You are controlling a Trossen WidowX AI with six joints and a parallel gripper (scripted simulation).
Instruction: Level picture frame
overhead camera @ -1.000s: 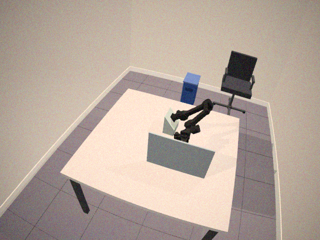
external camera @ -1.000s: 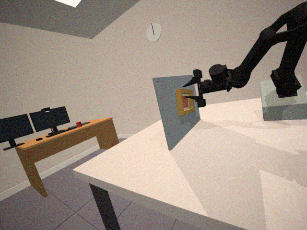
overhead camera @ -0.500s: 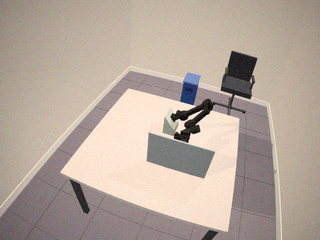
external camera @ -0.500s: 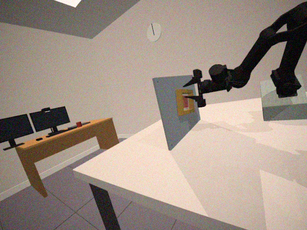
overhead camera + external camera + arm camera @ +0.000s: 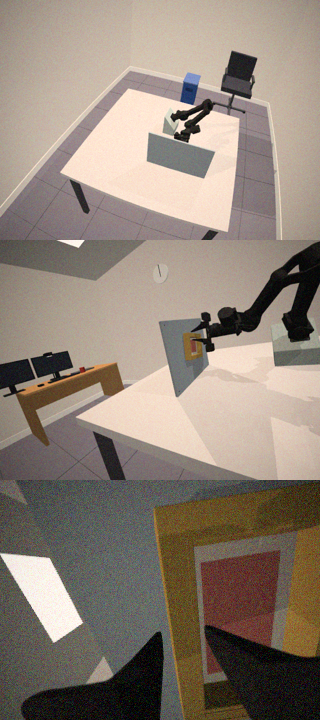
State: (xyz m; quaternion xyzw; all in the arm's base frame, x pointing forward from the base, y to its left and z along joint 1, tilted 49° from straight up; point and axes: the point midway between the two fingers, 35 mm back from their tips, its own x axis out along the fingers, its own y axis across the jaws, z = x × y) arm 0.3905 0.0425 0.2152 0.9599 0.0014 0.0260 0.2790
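Apparently the first grip is being prepared: the picture frame [image 5: 185, 347] [image 5: 182, 630] hangs on the upright panel [image 5: 178, 156] [image 5: 171, 356] [image 5: 120, 555], its near bar between the parted, unclenched gripper fingers [image 5: 192, 335]; closing, then slight lifting, is needed.

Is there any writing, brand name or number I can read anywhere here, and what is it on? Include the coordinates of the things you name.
No readable words, brands or numbers.
Blue bin [image 5: 189, 96]: small dark mark on its front, too blurred to read.
Wall clock [image 5: 157, 276]: a dark hand line, no numbers I can make out.
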